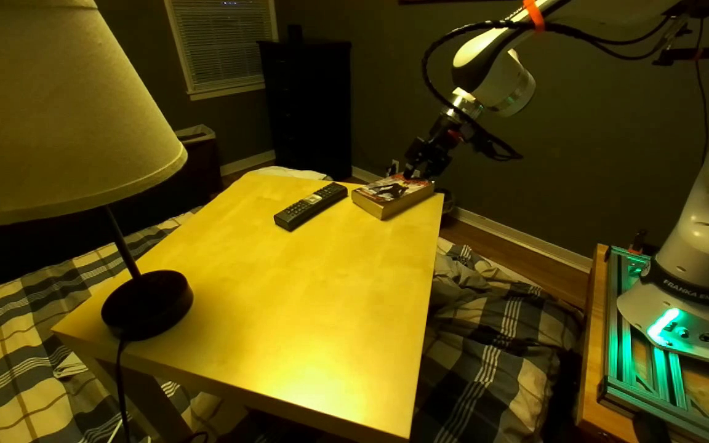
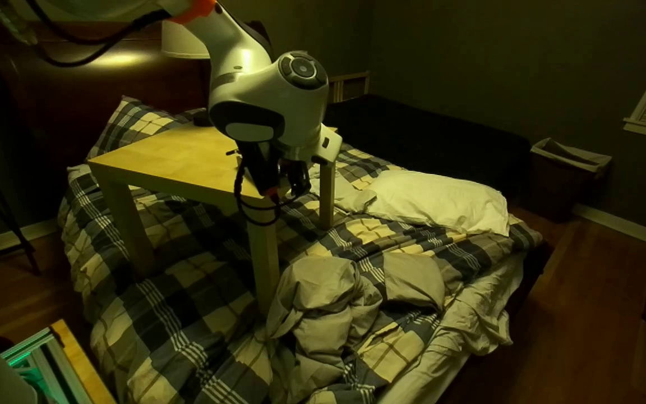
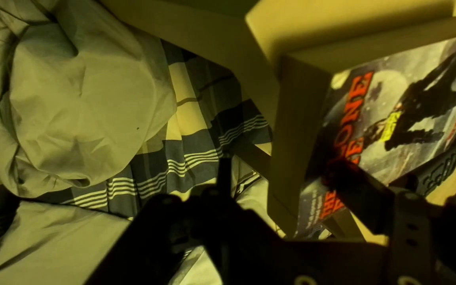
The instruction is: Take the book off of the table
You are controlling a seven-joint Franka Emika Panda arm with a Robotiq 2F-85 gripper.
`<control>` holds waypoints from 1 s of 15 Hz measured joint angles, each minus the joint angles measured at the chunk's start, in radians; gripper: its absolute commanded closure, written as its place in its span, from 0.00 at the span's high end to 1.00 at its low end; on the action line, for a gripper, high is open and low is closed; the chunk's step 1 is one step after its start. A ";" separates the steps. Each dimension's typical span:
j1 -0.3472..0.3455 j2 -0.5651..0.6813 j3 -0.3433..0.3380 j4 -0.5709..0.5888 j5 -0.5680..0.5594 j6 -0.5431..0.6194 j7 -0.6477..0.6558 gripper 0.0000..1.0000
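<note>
On the bench [image 1: 305, 277], near the remote control [image 1: 311, 207], the paperback book [image 1: 393, 192] lies partly under the tool [image 1: 422, 172], which is spread wide with nothing pinched, so it looks to be lining up, and next it should fit over the book's edge and squeeze.

The table [image 1: 317, 289] I see from here is small, wooden and yellow, with a smooth, shiny top. Near one corner, a thick little book [image 1: 391, 193] lies flat, picture side up. A long black remote [image 1: 310, 207] lies just beside it. A lamp [image 1: 74, 166] stands near another corner on its round black base [image 1: 147, 306].
</note>
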 measured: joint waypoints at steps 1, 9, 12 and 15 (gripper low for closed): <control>0.002 -0.003 0.001 0.000 0.003 0.000 0.000 0.68; 0.003 0.003 0.003 -0.018 0.013 0.000 -0.011 1.00; 0.002 0.000 0.003 -0.019 0.041 0.000 -0.031 1.00; 0.001 -0.007 0.000 -0.020 0.051 0.000 -0.039 1.00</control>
